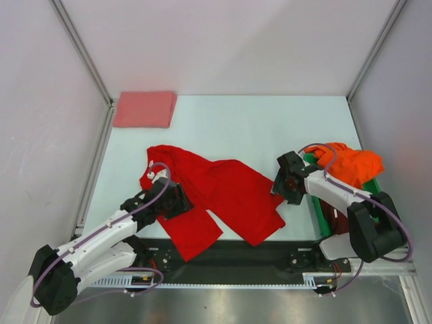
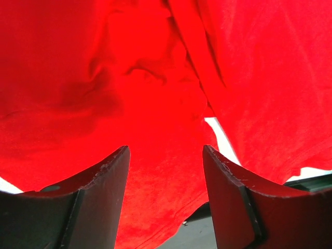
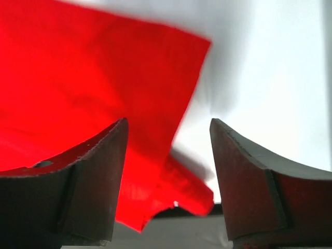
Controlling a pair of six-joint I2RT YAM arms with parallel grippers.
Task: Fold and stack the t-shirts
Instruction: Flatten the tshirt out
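Red t-shirt (image 1: 223, 192) lies rumpled by the table's (image 1: 256, 128) near edge; left gripper (image 2: 165, 149) and right gripper (image 3: 168, 122) hang over it, jaws apart, empty.

The left gripper (image 2: 165, 149) hangs with jaws apart over the rumpled red t-shirt (image 2: 155, 88).

Non-task items: table, green bin, base plate, enclosure panel.
Green plastic bin (image 1: 321, 217) stands just right of the right gripper (image 1: 277, 185), at the right edge of the pale table (image 1: 256, 128). Black base plate (image 1: 236, 253) runs along the near edge, nearer than the left gripper (image 1: 182, 202). White back panel (image 1: 223, 40) stands well beyond both.
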